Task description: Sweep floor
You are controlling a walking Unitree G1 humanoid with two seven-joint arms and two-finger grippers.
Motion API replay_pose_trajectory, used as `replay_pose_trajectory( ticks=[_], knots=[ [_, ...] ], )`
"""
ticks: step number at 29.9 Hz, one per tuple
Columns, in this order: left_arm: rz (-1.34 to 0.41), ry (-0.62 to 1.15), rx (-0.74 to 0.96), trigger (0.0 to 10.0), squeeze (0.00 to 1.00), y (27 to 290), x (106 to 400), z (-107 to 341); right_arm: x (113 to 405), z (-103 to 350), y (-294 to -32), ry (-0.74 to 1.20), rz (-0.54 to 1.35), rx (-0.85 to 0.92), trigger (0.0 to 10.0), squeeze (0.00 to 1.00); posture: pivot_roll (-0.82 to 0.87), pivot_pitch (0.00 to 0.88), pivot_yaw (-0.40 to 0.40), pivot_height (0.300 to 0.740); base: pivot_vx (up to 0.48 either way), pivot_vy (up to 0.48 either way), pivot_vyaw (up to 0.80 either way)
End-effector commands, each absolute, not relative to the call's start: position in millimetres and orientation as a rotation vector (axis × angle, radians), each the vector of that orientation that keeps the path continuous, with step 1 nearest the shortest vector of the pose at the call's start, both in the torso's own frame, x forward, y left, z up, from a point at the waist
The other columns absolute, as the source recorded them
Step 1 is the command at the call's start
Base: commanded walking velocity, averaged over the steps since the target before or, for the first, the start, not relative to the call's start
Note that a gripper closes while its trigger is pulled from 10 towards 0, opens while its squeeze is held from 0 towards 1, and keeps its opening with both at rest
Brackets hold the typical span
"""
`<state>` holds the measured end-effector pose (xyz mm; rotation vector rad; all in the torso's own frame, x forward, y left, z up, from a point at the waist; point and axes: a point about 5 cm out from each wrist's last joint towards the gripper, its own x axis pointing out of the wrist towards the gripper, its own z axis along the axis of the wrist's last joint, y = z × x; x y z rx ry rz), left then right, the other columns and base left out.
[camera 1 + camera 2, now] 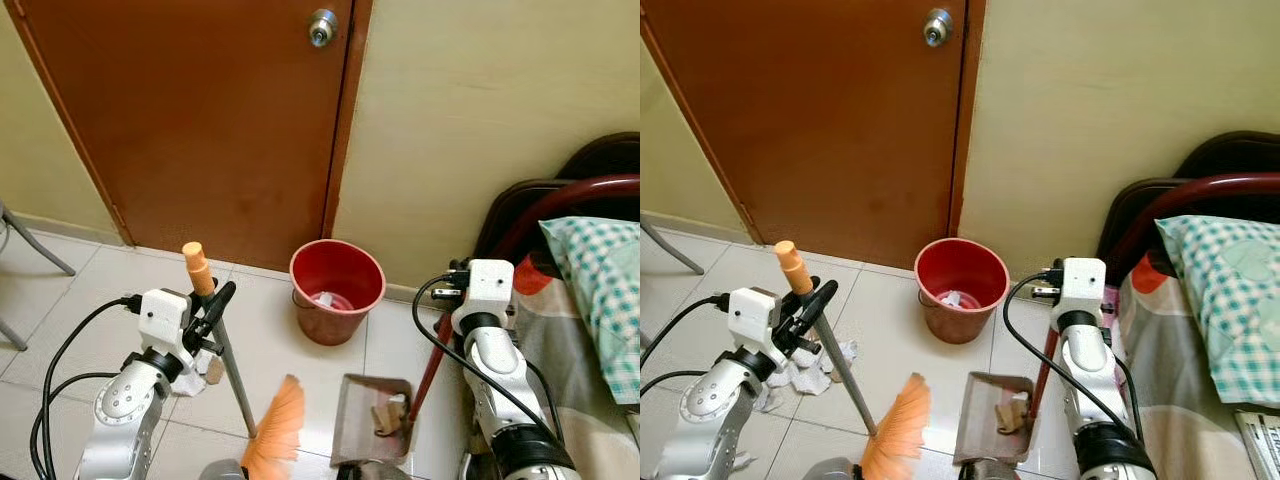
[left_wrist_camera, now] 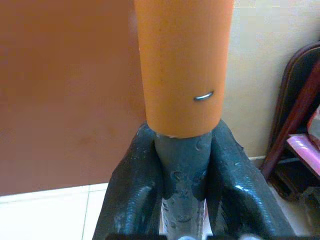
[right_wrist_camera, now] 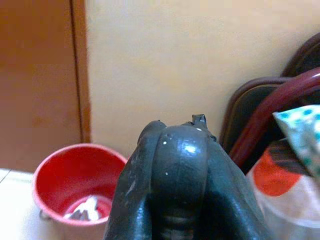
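Sweeping underway: we hold the broom (image 1: 225,360) clamped in our left pincer (image 1: 212,305) at 9 o'clock, right pincer (image 3: 175,165) closed on the dustpan (image 1: 375,418) handle; next, bin (image 1: 337,290) at 12.

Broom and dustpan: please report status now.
Left gripper shut on broom handle. Right gripper shut on dustpan handle. Debris in dustpan. Red bucket ahead.

We are in a home bedroom — a brown wooden door (image 1: 200,120) with a round knob (image 1: 322,27) stands at eleven o'clock, and cream walls (image 1: 480,110) meet pale floor tiles (image 1: 270,340). At three o'clock a bed (image 1: 570,330) carries a checked pillow (image 1: 600,290) — plainly lived in.
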<state>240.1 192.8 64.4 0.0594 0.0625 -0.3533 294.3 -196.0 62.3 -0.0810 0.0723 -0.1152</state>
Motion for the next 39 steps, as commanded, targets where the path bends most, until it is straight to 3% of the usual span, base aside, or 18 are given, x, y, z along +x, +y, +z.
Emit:
replay_pose_trajectory(
  ticks=[1, 6, 15, 31, 39],
  knots=[
    [-0.323, 0.035, 0.133, 10.0, 0.0, 196.4, 240.1, 70.0, 295.8, 76.3, -199.1, 0.005, -0.146, -0.079, 10.0, 0.0, 0.02, 0.0, -0.071, 0.74, 0.0, 0.0, 0.0],
    [-0.237, 0.002, 0.158, 10.0, 0.0, 203.6, 242.5, 75.0, 290.0, 75.5, -199.2, 0.027, -0.163, -0.061, 10.0, 0.0, 0.02, 0.0, -0.07, 0.74, 0.0, 0.0, 0.0],
    [-0.059, 0.021, 0.134, 10.0, 0.0, 221.8, 249.6, 74.1, 281.5, 69.4, -190.3, 0.055, -0.166, -0.012, 10.0, 0.0, 0.0, 0.008, -0.015, 0.74, 0.0, 0.0, -0.8],
    [-0.128, -0.044, 0.139, 10.0, 0.0, 201.1, 262.9, 89.2, 289.3, 78.2, -190.8, 0.047, -0.14, -0.04, 10.0, 0.0, -0.01, 0.036, -0.029, 0.74, 0.0, 0.034, -0.8],
    [-0.07, -0.062, 0.149, 10.0, 0.0, 206.2, 266.9, 97.0, 297.1, 87.5, -185.5, 0.023, -0.108, -0.036, 10.0, 0.0, -0.01, 0.051, -0.032, 0.74, 0.0, 0.0, -0.12]
  ],
)
